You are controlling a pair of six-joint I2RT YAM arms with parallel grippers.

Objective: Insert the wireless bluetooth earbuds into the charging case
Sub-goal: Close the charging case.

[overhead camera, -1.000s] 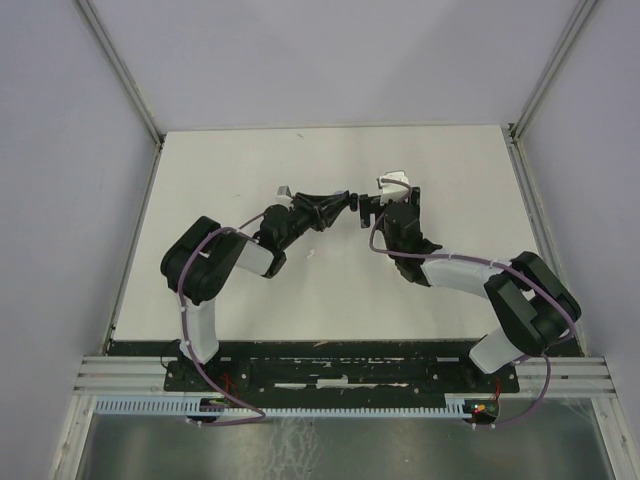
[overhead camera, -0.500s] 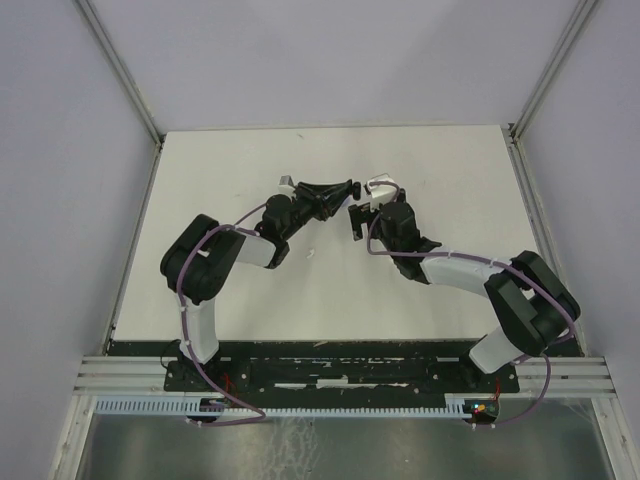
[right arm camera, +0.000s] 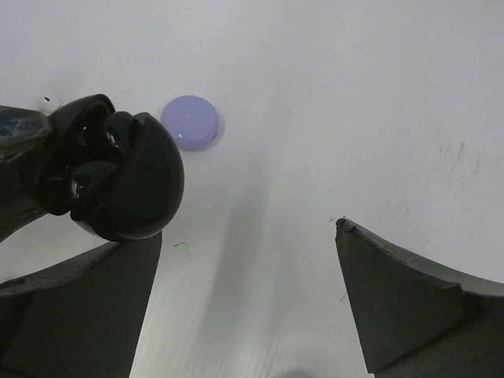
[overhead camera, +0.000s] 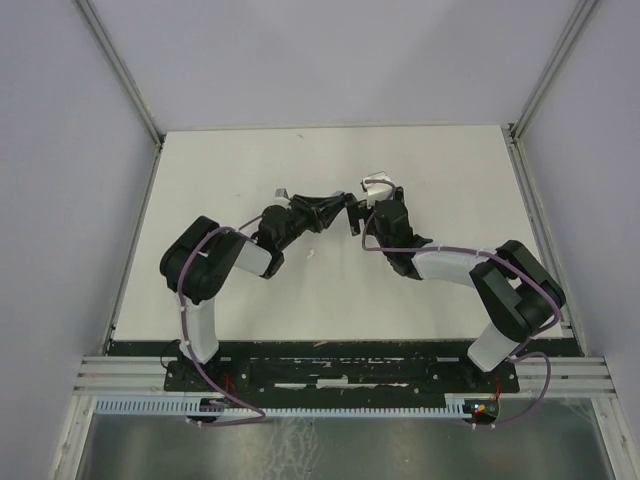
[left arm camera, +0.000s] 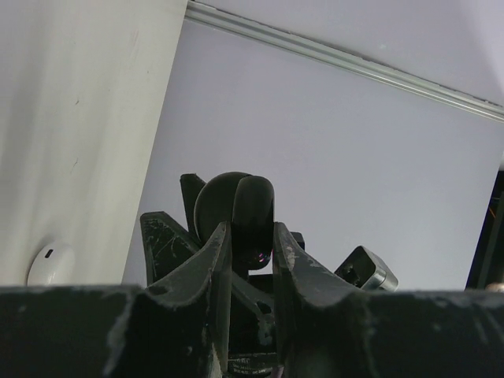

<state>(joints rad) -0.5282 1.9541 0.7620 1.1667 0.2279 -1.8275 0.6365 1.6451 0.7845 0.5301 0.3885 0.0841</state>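
A black round charging case [right arm camera: 122, 177] hangs above the white table, with my left gripper [left arm camera: 252, 228] shut on it. In the left wrist view the case [left arm camera: 236, 209] stands edge-on between the two fingers, its two rounded halves side by side. My right gripper [right arm camera: 246, 230] is open wide right next to it, and its left finger [right arm camera: 87, 307] sits just under the case. In the top view the left gripper [overhead camera: 343, 207] and right gripper [overhead camera: 358, 218] meet tip to tip mid-table. No loose earbuds show; whether any sit inside the case I cannot tell.
A round lilac disc [right arm camera: 190, 122] lies on the table just beyond the case. A round white disc [left arm camera: 47, 264] lies on the table to the left of my left fingers. Grey walls close in the table [overhead camera: 450, 170] on three sides.
My right gripper has swung left and closed in on the left gripper. The left gripper drifted towards the back, then came back, still holding the case.
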